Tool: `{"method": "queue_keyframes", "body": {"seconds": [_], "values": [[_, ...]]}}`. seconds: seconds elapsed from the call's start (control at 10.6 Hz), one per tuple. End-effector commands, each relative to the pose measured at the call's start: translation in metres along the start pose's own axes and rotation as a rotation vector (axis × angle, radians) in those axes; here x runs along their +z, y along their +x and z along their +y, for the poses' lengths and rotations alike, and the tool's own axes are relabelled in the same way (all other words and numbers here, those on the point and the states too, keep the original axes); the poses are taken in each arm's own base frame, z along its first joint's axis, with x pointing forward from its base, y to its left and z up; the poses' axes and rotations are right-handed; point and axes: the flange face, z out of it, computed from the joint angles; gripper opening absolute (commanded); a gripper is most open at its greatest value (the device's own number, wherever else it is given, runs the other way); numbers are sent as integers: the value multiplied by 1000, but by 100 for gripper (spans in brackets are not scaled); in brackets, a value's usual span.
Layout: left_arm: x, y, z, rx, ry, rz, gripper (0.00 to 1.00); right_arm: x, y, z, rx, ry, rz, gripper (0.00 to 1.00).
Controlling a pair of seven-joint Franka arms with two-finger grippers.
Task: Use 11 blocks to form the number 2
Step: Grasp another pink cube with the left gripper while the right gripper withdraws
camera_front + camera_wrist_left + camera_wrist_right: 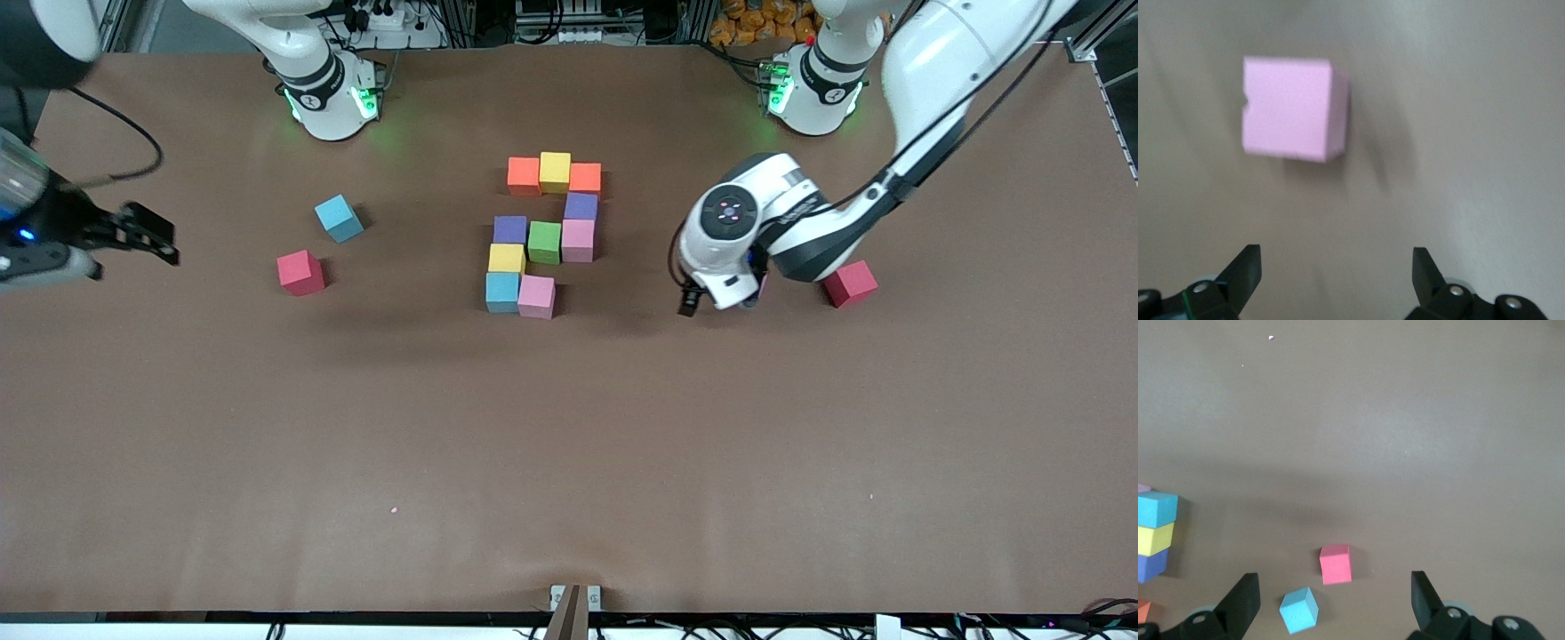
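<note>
Left gripper (1335, 267), jaws wide and empty, hovering low over the table with a loose pink block (1293, 109) just ahead of its fingertips, beside the ten-cube unfinished number 2 (544, 233); right gripper (1335, 593), likewise wide and empty, moving aloft.

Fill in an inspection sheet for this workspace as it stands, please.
Surface: brown table, a few pale specks.
Job's things: ten coloured cubes grouped mid-table; a pink cube lies apart, below the left gripper.
Clutter: red cube beside a loose blue cube; second red cube toward the left arm's end.
Grippers: left gripper open over the pink cube; right gripper open, moving over the right arm's end.
Cables: black cable near the right arm.
Surroundings: more wiring off the table's edges.
</note>
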Motion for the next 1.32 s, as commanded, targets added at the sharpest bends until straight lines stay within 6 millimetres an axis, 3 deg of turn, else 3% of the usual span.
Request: {"method": "queue_keyframes", "body": {"seconds": [0.0,0.19,0.47,0.75,1.04,1.23], "values": [[-2,51,-34,12,-57,24,100,-30,1,0,23,4,13,100],[7,76,-40,1,-88,20,100,-64,0,-5,10,-6,47,100],[12,87,-42,-20,-151,-37,100,-65,1,-11,4,-3,44,100],[35,84,-53,36,-185,-7,100,-55,-4,-5,20,15,-5,100],[62,83,-52,64,-160,14,100,-56,-8,18,70,97,17,100],[65,77,-50,73,-179,-9,100,-61,-8,13,57,74,19,100]]}}
